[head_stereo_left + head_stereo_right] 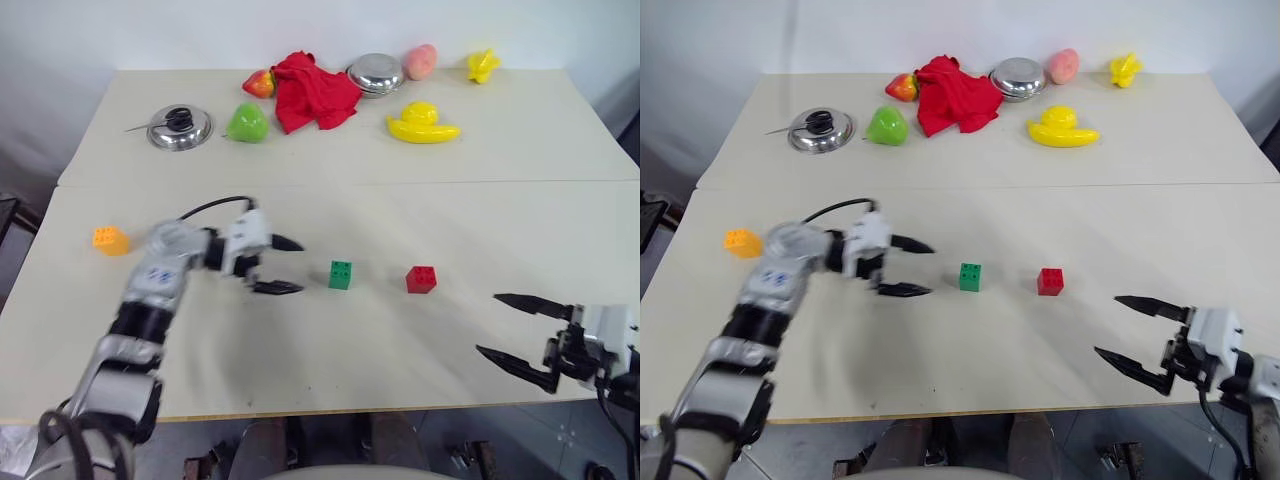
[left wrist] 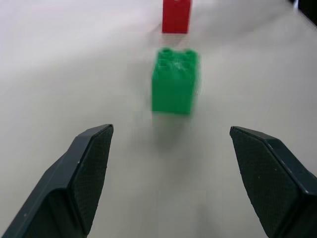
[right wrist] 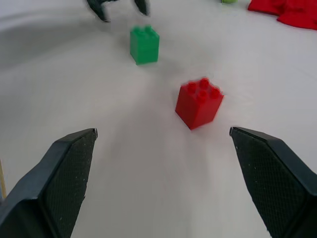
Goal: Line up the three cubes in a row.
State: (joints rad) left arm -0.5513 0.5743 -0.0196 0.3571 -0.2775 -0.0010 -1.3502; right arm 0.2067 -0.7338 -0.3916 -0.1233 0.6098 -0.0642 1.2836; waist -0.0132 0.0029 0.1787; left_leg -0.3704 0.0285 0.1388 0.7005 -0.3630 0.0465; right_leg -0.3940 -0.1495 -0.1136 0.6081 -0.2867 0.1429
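Both sets of jaws are spread wide, holding nothing. Left gripper [image 1: 287,265] hovers at center-left of the head view, just left of the green cube [image 1: 340,275]. Red cube [image 1: 421,279] sits right of it; orange-yellow cube [image 1: 110,240] far left. Right gripper [image 1: 512,330] waits lower right.

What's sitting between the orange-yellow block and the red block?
The left gripper, fingers open, and the green cube lie between the orange-yellow cube and red cube, seen in the left eye view.
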